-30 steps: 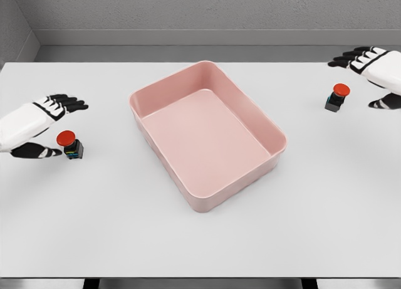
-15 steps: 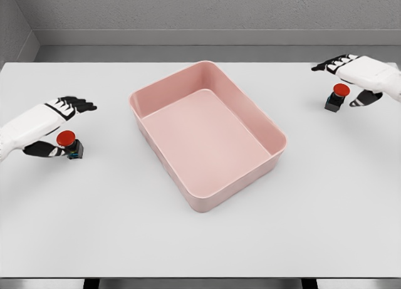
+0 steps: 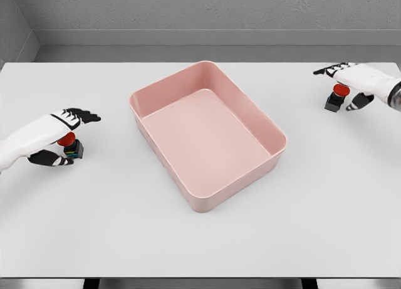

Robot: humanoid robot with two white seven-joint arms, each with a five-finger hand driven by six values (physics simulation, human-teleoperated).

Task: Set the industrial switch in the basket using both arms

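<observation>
Your left hand is coming in from the left edge, a smooth white shell with black fingers reaching flat over the left switch and the thumb curling below it. The fingers are standing apart around it; you cannot tell whether they are touching it. That switch is sitting on the matte white table, well left of the basket: a round red mushroom cap on a small dark block with a blue edge, half hidden under your palm.

The basket is lying in the middle, a glossy pink rectangular tub with rounded corners and a rolled rim, turned at an angle to the table edge.

The right switch is standing upright near the table's far right corner, red cap on a black body, well apart from the basket. Your right hand is arching over it, fingers spread above and thumb low beside it; contact is hard to make out. The forearm is being cut off by the right edge.
</observation>
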